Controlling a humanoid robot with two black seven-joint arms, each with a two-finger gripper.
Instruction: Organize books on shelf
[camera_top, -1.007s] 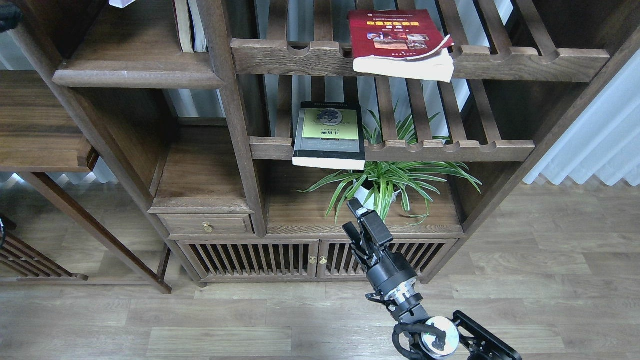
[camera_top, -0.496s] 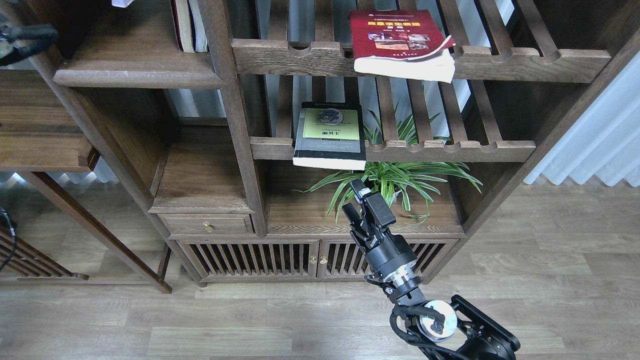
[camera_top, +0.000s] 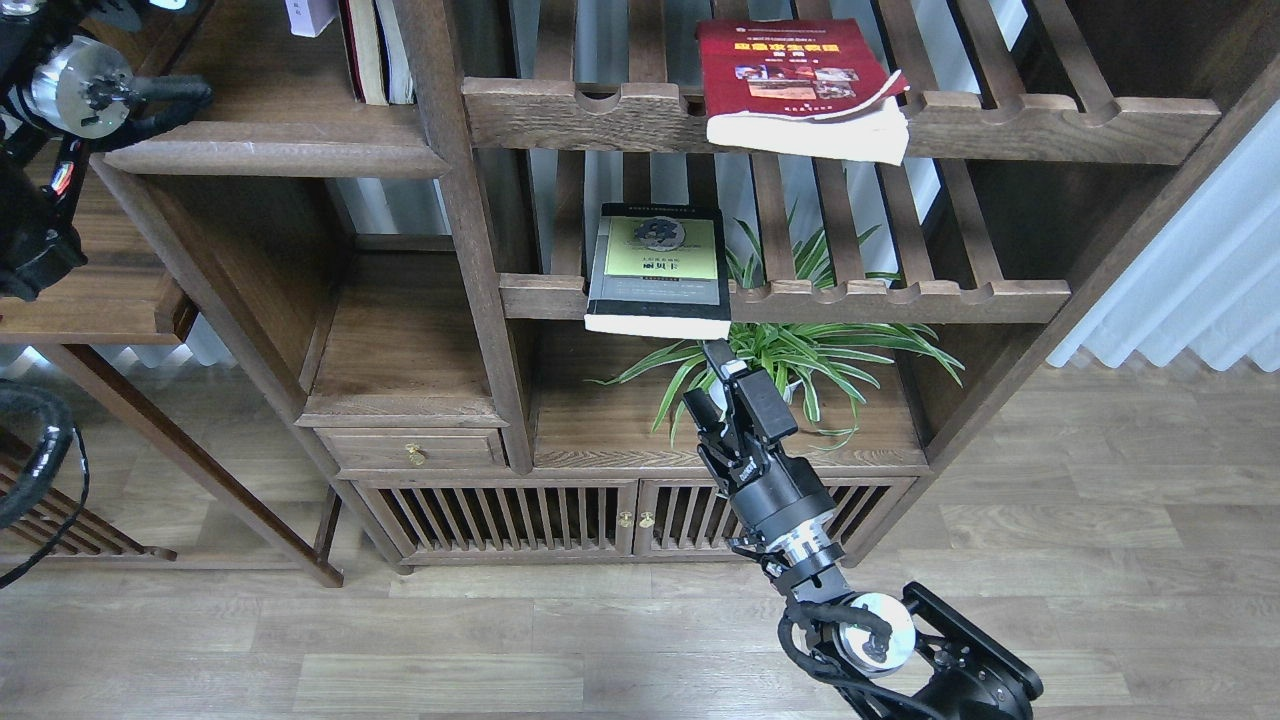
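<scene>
1. your right tool (camera_top: 722, 375) sits just under the near edge of the black book (camera_top: 660, 270), fingers spread apart with nothing between them. judging by that line-up, you are set to take the overhanging edge.

2. the black book lies flat on the lower slatted rack (camera_top: 900, 298), at its left end, with the page edge hanging past the notched front rail. that overhang gives your fingers something to close on from below and in front.

3. the red book (camera_top: 800, 85) lies flat on the upper slatted rack (camera_top: 1060, 125), its near edge also past the rail and its cover corner curling up. neither book is yet on the surface, the solid plank shelf (camera_top: 270, 150) at upper left, where a few spines (camera_top: 378, 50) stand upright near its right edge.

4. a pale object (camera_top: 310, 15) shows at the top edge of that surface; it is cut off, so you cannot tell if it is the white-lavender book.

5. your left arm enters at the top-left corner, beside the surface's left edge; its tool is out of view.

6. compared with half a second ago, your right tool has risen from in front of the plant (camera_top: 790, 360) to close under the black book, and more of the left arm has come into view. both books lie as before.
</scene>
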